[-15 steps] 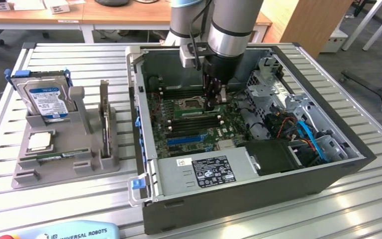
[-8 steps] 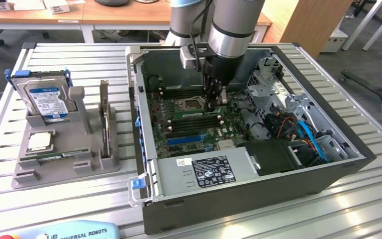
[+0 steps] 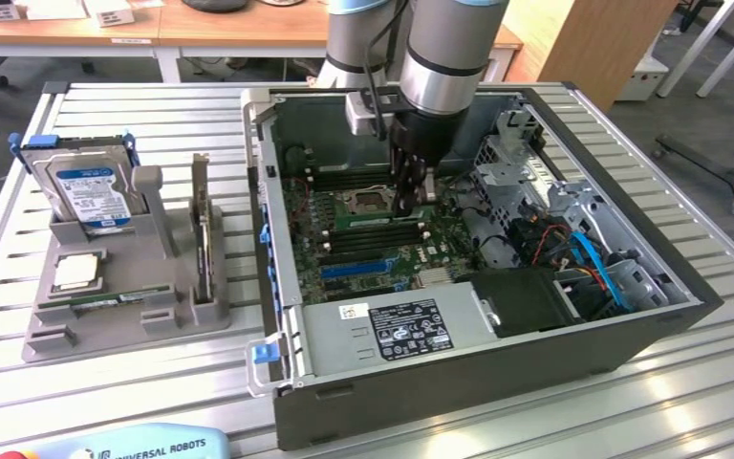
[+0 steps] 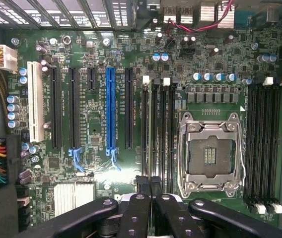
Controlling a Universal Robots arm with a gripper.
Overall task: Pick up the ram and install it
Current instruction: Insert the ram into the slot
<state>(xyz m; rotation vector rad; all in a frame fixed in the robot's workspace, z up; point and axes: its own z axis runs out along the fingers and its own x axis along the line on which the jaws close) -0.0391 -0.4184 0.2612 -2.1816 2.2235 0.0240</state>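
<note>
Hovering just over the memory slots (image 4: pixel 157 129) beside the CPU socket (image 4: pixel 210 153), with the gripper (image 4: pixel 150 186) pinched almost shut on the ram. Well apart from the jaws, in the grey holder (image 3: pixel 125 337): what looks like another ram (image 3: pixel 112 300) stick. Risking a scraped slot latch through any crooked descent. From the exterior view, holder and ram; from the wrist view, slot latches.

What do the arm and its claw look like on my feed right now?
The arm is silver-grey cylindrical tubing with a dark band at the joint and a black cable running alongside it. The claw is black, built of jointed link bars dotted with round pins, narrowing to slim tips.
</note>
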